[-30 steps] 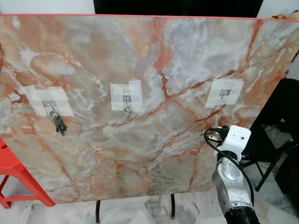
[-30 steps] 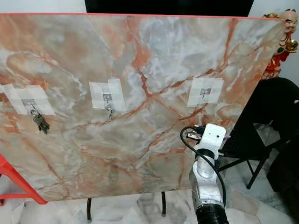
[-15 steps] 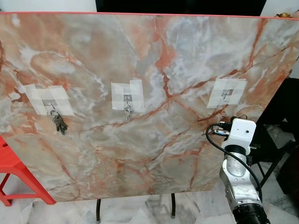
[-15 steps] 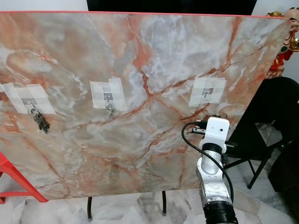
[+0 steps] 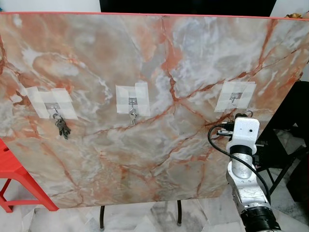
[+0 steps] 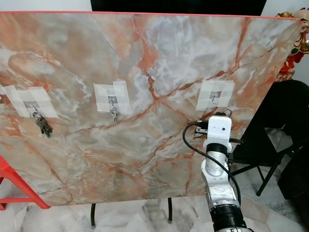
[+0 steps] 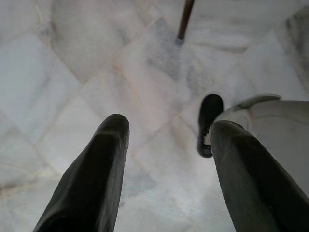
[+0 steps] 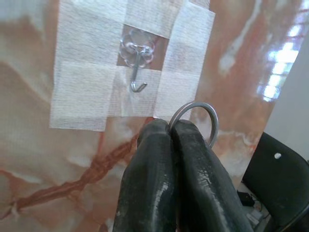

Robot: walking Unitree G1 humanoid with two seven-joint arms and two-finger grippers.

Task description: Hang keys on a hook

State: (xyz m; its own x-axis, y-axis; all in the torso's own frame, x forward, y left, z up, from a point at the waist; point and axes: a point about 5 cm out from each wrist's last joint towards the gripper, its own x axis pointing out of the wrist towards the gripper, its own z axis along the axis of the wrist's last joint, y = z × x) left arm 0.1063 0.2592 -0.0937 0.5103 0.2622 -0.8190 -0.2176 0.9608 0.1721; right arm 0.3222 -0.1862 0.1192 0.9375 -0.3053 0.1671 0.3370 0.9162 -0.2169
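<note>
- Marble-patterned board (image 5: 159, 159) stands upright, red top edge; its left side runs out of frame. Three hooks on it, each under a cross of white tape.
- Right hook (image 8: 137, 72): bare, small metal J on a clear pad. Landmark for the rest.
- Right gripper (image 8: 170, 133): just below the right hook, close to the board; fingers pressed together, pinching a metal key ring (image 8: 200, 116).
- The key ring loop stands up above the fingertips, just below and to one side of the right hook's tip, not on it. Any keys on the ring are hidden behind the fingers; cannot tell.
- From the head camera the white wrist housing (image 5: 243, 133) covers the fingertips; only a sliver of ring shows at its top.
- Middle hook (image 5: 132, 102), well left of the right hook: something small and metallic hangs there, too small to identify.
- Far-left hook (image 5: 53, 107): a dark bunch of keys (image 5: 62, 128) hanging.
- Left gripper (image 7: 166, 159): fingers spread apart, nothing between them, pale tiled floor (image 7: 72, 72) beyond.
- Black chair (image 8: 285, 179) beside the board's right edge, partly cut off.
</note>
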